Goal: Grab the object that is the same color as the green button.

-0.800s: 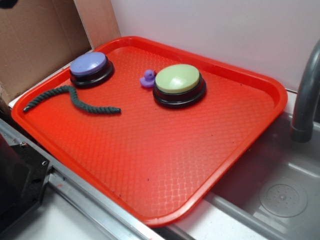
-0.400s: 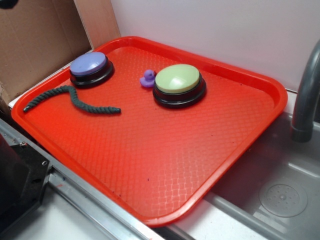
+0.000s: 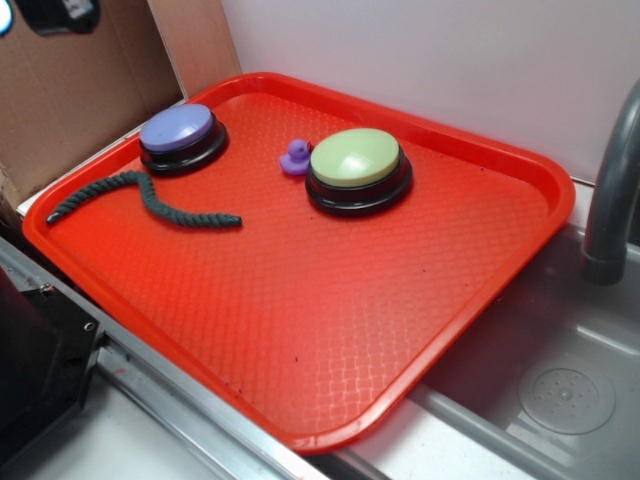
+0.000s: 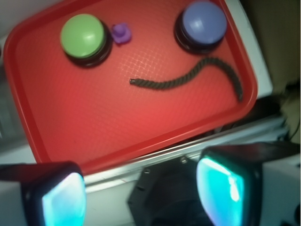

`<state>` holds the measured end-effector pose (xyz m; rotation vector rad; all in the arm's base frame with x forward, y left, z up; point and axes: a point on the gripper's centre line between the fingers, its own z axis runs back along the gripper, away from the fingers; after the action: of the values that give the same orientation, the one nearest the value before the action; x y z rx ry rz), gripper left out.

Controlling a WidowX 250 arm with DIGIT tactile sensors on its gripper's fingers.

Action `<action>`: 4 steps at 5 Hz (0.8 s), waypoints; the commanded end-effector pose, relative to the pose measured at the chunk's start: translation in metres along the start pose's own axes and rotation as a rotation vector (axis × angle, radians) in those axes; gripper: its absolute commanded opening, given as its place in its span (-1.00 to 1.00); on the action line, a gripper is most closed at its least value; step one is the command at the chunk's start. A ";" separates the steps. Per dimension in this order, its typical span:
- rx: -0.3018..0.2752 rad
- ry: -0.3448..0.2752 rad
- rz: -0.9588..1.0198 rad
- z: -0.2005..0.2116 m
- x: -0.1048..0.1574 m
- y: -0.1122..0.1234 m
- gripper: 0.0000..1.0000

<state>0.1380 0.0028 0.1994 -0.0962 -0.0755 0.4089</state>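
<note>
A dark green twisted rope piece (image 3: pixel 140 198) lies wavy on the left side of the red tray (image 3: pixel 330 330); it also shows in the wrist view (image 4: pixel 197 77). The green button (image 3: pixel 356 168), pale yellow-green dome on a black base, stands in the tray's far middle and shows in the wrist view (image 4: pixel 84 38). My gripper (image 4: pixel 143 197) hangs high above the tray's near-left edge, jaws wide apart and empty. In the exterior view only a dark part of it (image 3: pixel 60 14) shows at the top left corner.
A purple-topped button (image 3: pixel 180 136) stands at the tray's far left. A small purple duck (image 3: pixel 295 157) sits beside the green button. Cardboard (image 3: pixel 70 100) rises at the left, a grey faucet (image 3: pixel 610 200) and sink (image 3: pixel 560 390) at the right, a black block (image 3: pixel 40 370) at the near left.
A dark part of my gripper has come further into the exterior view at the top left corner. The rope, buttons and duck have not moved.
</note>
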 end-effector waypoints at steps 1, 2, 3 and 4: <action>-0.070 -0.163 0.475 -0.048 0.027 0.029 1.00; -0.016 -0.194 0.630 -0.085 0.045 0.038 1.00; 0.033 -0.213 0.699 -0.120 0.058 0.048 1.00; 0.066 -0.210 0.781 -0.150 0.071 0.063 1.00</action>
<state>0.1926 0.0697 0.0400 0.0011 -0.1947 1.1960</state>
